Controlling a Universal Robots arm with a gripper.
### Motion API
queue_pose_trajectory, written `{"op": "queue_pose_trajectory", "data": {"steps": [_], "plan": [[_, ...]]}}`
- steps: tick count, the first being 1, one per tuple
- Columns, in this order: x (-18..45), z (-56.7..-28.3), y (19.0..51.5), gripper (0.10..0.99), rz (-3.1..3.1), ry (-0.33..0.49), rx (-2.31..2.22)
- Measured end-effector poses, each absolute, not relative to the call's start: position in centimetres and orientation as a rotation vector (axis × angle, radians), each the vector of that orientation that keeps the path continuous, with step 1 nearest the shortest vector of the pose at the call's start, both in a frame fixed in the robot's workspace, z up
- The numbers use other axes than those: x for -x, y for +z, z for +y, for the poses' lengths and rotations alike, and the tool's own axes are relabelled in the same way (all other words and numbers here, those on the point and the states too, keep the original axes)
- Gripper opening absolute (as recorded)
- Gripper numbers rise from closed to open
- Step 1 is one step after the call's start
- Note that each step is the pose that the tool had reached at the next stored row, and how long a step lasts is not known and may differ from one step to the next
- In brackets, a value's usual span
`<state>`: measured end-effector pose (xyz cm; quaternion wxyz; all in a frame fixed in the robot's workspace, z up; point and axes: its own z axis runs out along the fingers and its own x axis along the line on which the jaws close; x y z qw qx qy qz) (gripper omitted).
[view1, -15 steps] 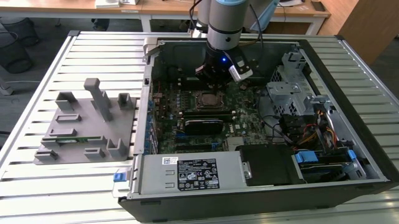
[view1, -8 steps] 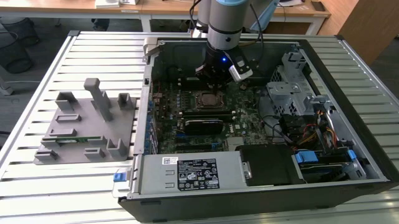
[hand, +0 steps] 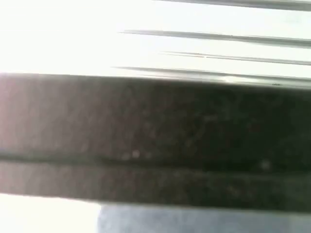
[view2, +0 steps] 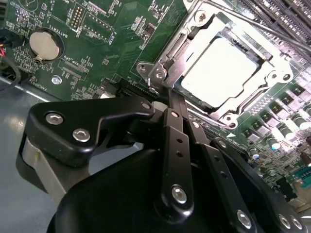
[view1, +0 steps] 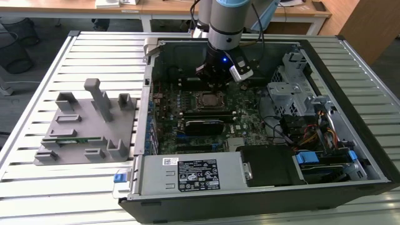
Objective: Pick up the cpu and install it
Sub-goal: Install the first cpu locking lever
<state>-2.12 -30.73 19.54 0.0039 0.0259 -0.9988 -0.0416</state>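
The cpu [view2: 221, 68], a silvery-white square plate, lies flat inside the motherboard socket [view2: 194, 29], ringed by the socket's metal frame. In the second wrist view my gripper [view2: 163, 97] is shut with nothing between its fingers, its tip right at the socket frame's hinged edge beside the cpu. In the exterior view the arm reaches down into the open computer case [view1: 145, 122], and the gripper [view1: 214, 82] hangs just behind the socket [view1: 207, 99] on the green board.
A grey holder fixture [view1: 87, 126] with a green memory stick [view1: 72, 139] sits on the slatted table at the exterior view's left. Inside the case are the power supply [view1: 187, 176], a metal drive cage [view1: 293, 89] and cable bundles [view1: 312, 136]. A coin battery [view2: 44, 44] lies near the socket.
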Motion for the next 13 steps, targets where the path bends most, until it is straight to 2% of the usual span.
{"op": "queue_pose_trajectory", "data": {"steps": [13], "plan": [[2.1,-30.9,20.9,0.106,-3.130,-0.141,-0.083]]}}
